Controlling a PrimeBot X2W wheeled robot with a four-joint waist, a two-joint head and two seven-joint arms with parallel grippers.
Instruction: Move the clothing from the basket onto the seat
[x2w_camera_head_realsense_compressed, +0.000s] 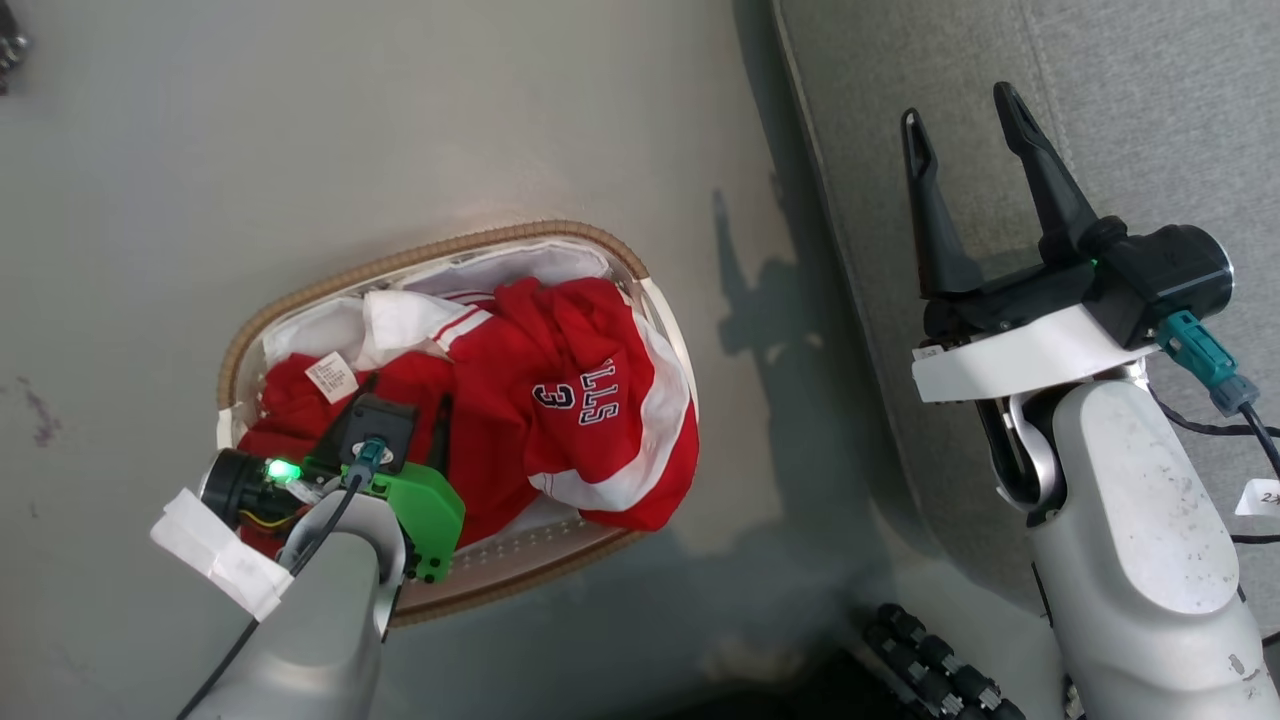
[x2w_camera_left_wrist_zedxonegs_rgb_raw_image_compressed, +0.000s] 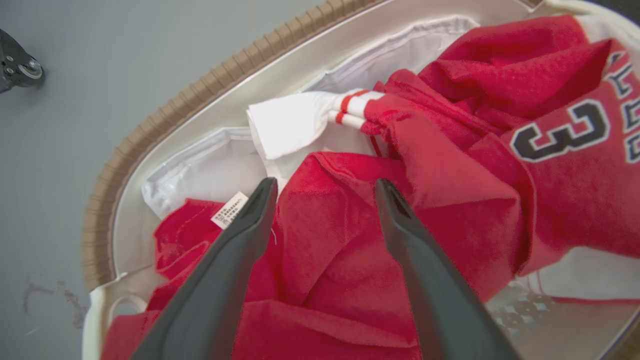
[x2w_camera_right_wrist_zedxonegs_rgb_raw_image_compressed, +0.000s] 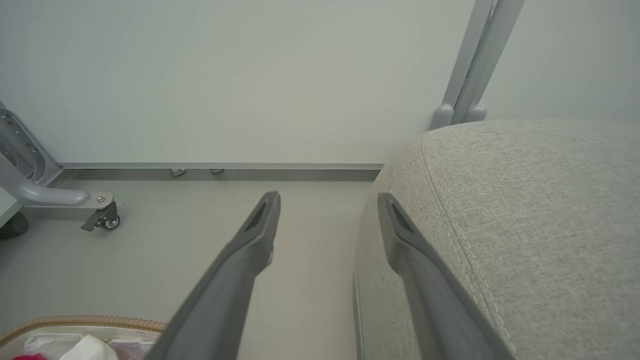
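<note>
floor (x2w_camera_head_realsense_compressed: 400, 120): plain grey, scuffed | wall (x2w_camera_right_wrist_zedxonegs_rgb_raw_image_compressed: 250, 75): pale, bare | caster leg (x2w_camera_right_wrist_zedxonegs_rgb_raw_image_compressed: 102, 212): grey metal | metal post (x2w_camera_right_wrist_zedxonegs_rgb_raw_image_compressed: 475, 65): upright against wall

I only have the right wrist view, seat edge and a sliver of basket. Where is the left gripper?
Observer: Left gripper is open, fingers pointing into the basket over the red clothing.
Operator: Touching the cloth?
Observer: Cannot tell; its tips straddle a red fold beside a white care label.
Operator: And the numbered garment?
Observer: The garment with the 3 lies on the basket's side nearer the seat, overlapping the rim.
</note>
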